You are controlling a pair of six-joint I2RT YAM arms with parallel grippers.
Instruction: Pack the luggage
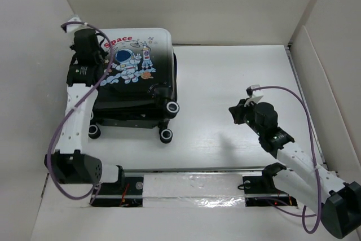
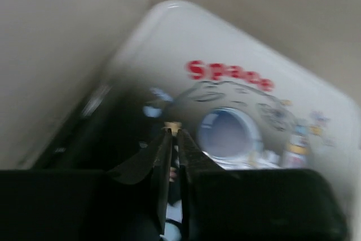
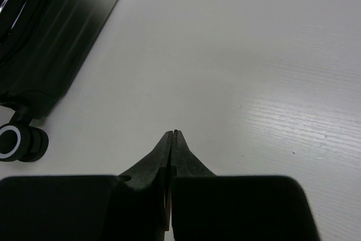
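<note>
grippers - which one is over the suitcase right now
The left gripper: it is over the luggage's printed shell by the astronaut, while the right gripper is over bare table, apart from the luggage.

The white tabletop (image 1: 237, 83) shows a faint ribbed grain and is bare across its middle and right. At its far left lies a closed hard-shell suitcase (image 1: 135, 77), flat on one shell. Its printed shell faces up, white at the far end and fading to black at the near end. Its black caster wheels (image 1: 166, 135) point toward the near side. A glossy, wrinkled strip (image 1: 192, 189) runs along the near edge.
</note>
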